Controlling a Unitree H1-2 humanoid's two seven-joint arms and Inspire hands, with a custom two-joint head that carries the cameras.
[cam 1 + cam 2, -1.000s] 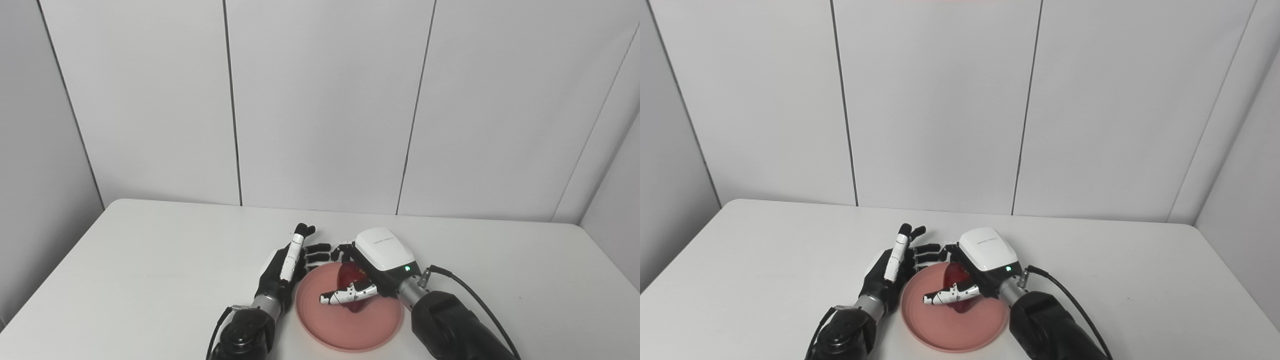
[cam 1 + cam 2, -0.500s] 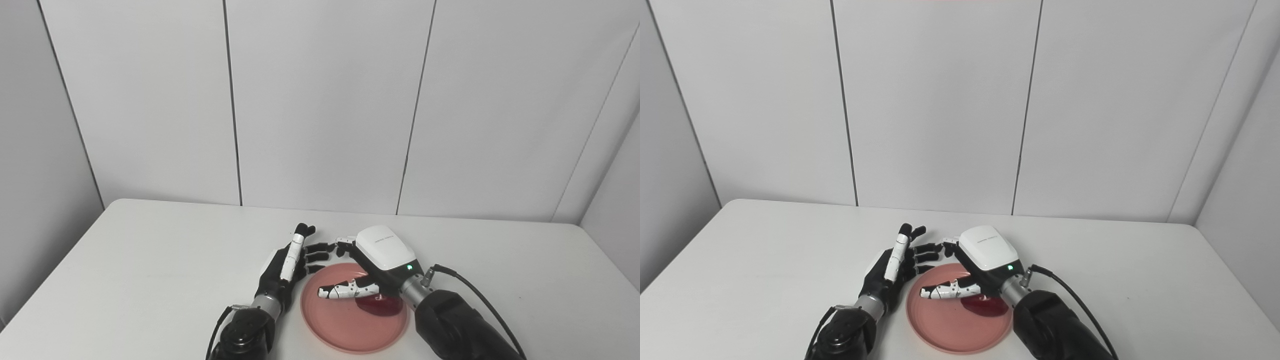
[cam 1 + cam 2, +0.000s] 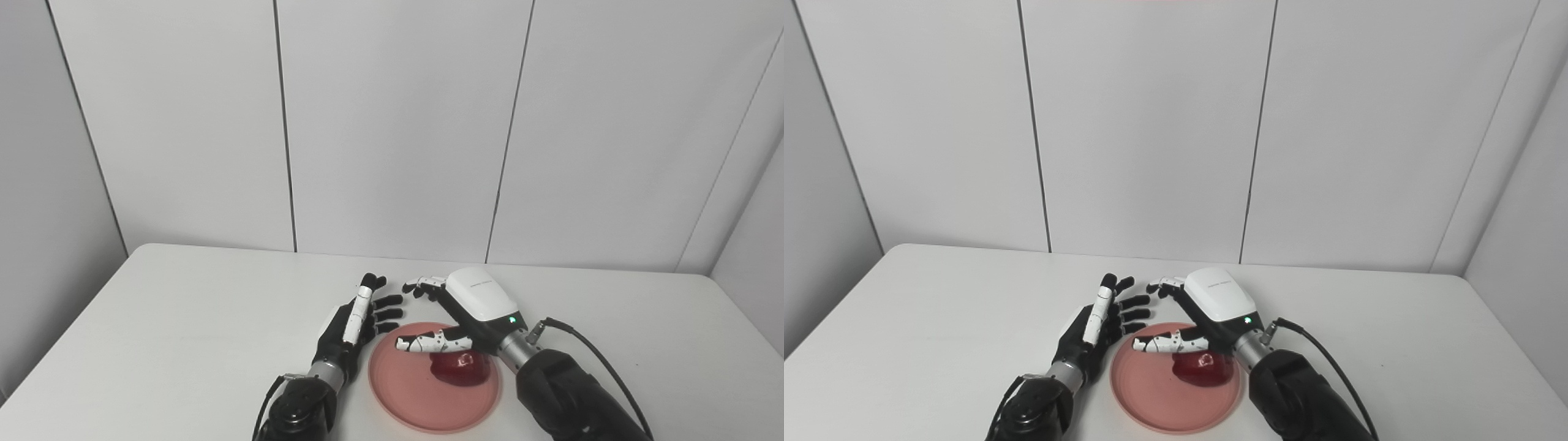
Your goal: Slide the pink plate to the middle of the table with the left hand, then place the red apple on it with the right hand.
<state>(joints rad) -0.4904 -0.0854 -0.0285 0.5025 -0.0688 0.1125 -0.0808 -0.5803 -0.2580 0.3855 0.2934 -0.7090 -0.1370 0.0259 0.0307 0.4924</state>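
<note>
A pink plate (image 3: 410,398) lies on the white table near its front edge, about mid-width. The red apple (image 3: 460,368) rests on the plate's right half, free of any grip. My right hand (image 3: 465,309) hovers just above and behind the apple, open, its fingers spread and its thumb stretched over the plate. My left hand (image 3: 355,321) stands open on edge beside the plate's left rim, fingers pointing right, holding nothing.
The white table (image 3: 184,331) runs wide to both sides. Grey wall panels (image 3: 392,122) rise behind its far edge. A black cable (image 3: 600,367) trails from my right wrist.
My right hand has let go of the apple, which now lies on the plate, and has lifted back with fingers spread. The plate shifted slightly right. The left hand stayed put.
</note>
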